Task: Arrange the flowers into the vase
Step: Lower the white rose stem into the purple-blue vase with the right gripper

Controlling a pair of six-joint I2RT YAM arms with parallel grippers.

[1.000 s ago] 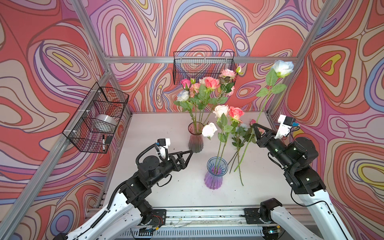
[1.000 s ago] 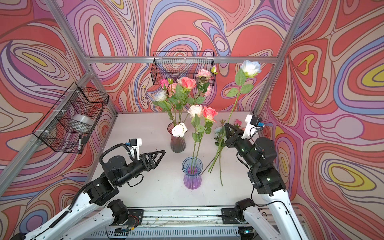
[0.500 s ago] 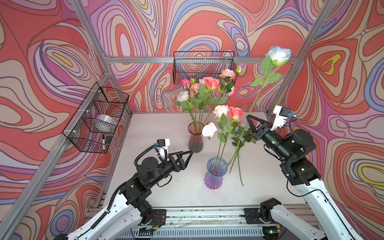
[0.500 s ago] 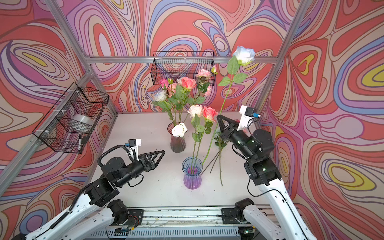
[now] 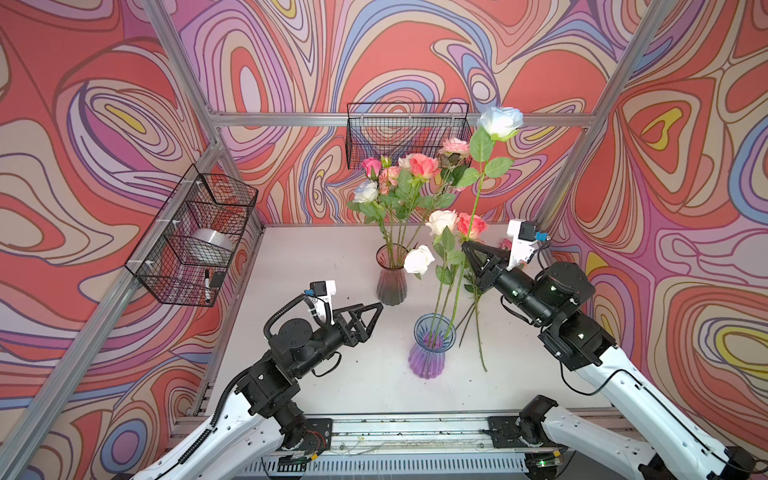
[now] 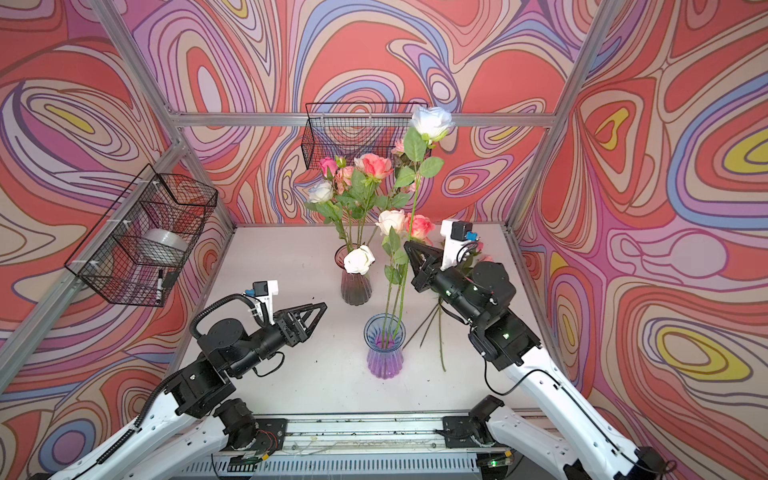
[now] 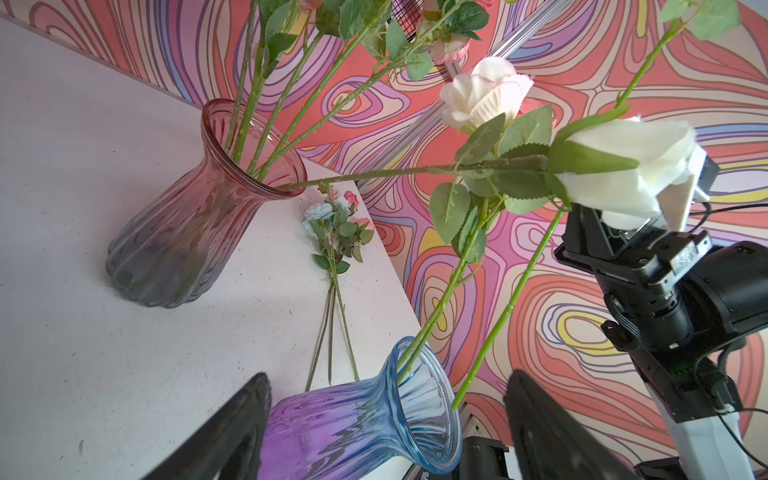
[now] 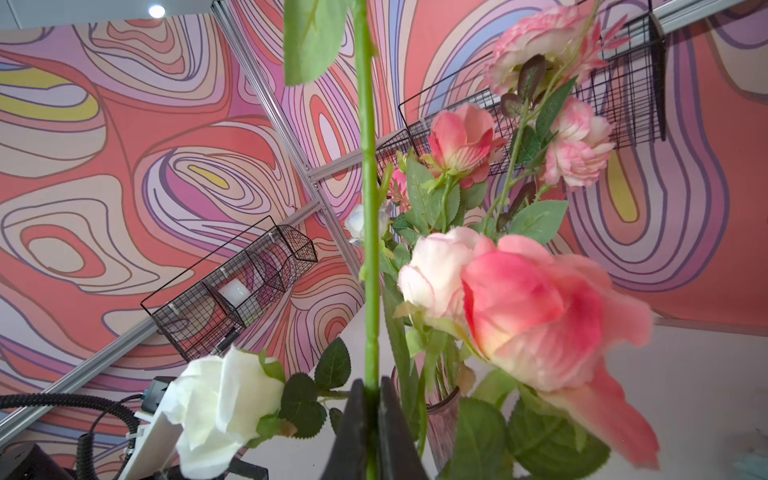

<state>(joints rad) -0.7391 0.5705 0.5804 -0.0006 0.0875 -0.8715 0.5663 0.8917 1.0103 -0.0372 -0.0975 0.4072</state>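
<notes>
Right wrist view tells the story best: the right gripper (image 8: 372,395) is pinched tight on the green stem of a single rose, below its leaves, so the long upper part stands almost straight up. In both top views that rose's pale blue-white head (image 5: 500,120) towers over everything, and the bottom of the stem is right at the mouth of the blue-purple vase (image 5: 428,361). My read: it's held upright so the stem can drop straight through the narrow neck. In the left wrist view the cut end sits at the rim (honestly can't tell if it's inside the lip or just outside).

The blue-purple vase already has a cream rose (image 5: 442,219) and a coral one (image 5: 471,225) leaning in it, so the job looks partly done. The red vase (image 5: 390,286) behind it is packed with a bunch (image 5: 411,174). A few more flowers (image 7: 334,232) lie flat on the table (image 5: 316,266) just right of the blue-purple vase, waiting their turn I'd guess.

Left gripper (image 5: 371,322) hangs near the vase's left side, jaws spread wide, holding nothing. Probably parked there to steady the vase if the stem nudges it.
</notes>
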